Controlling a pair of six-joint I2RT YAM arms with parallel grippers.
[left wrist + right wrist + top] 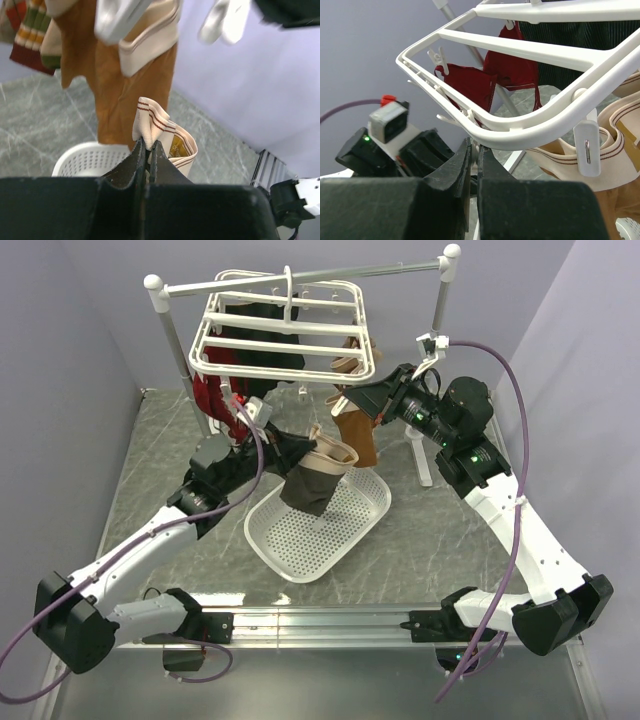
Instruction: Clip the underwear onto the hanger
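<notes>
The underwear, dark with a pale beige striped waistband, hangs above the white basket. My left gripper is shut on its waistband; in the left wrist view the jaws pinch the striped band just below the orange-brown garment. The hanger, a white frame with clips, hangs from the grey rail. My right gripper is at the frame's front right corner. In the right wrist view it is shut on a small white clip directly under the frame's rim.
A white perforated basket lies under the underwear. An orange-brown garment with a beige band, a red garment and dark garments hang from the frame. Free clips dangle from the frame. A white post holds the rail.
</notes>
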